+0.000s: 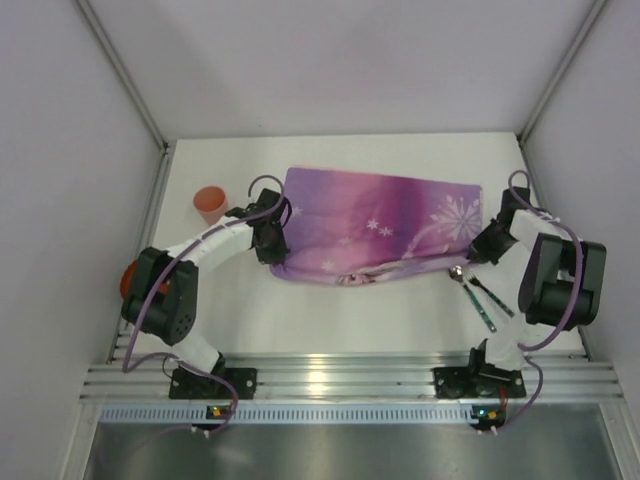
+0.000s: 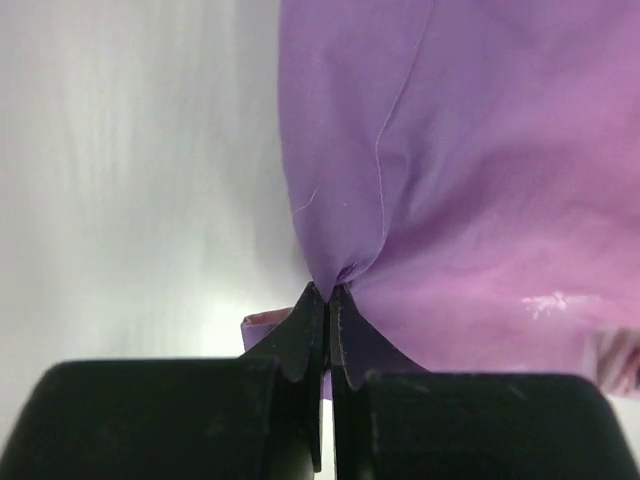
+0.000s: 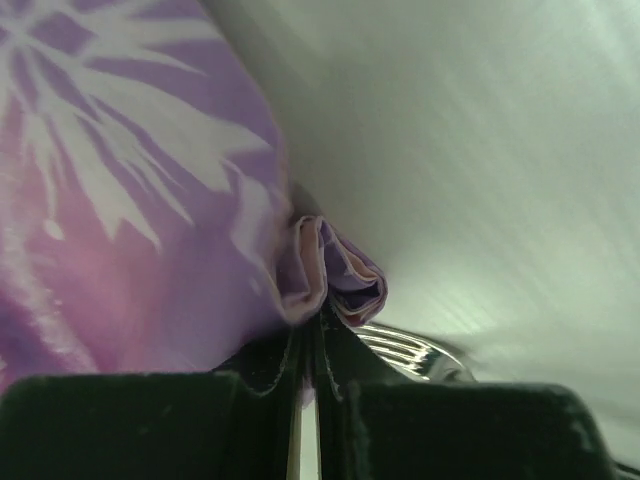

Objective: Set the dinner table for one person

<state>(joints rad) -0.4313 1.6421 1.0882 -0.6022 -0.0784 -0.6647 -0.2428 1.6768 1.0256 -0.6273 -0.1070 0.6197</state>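
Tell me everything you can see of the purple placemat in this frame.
The placemat is thin, shiny purple-to-pink cloth printed with white snowflakes. It lies spread on the white table, its near edge rumpled. The left gripper pinches its near-left corner, the right gripper its bunched near-right corner.

table: matte white | centre: purple snowflake placemat, near edge rumpled | left of it: upright orange cup | right-near: spoon, fork, side by side
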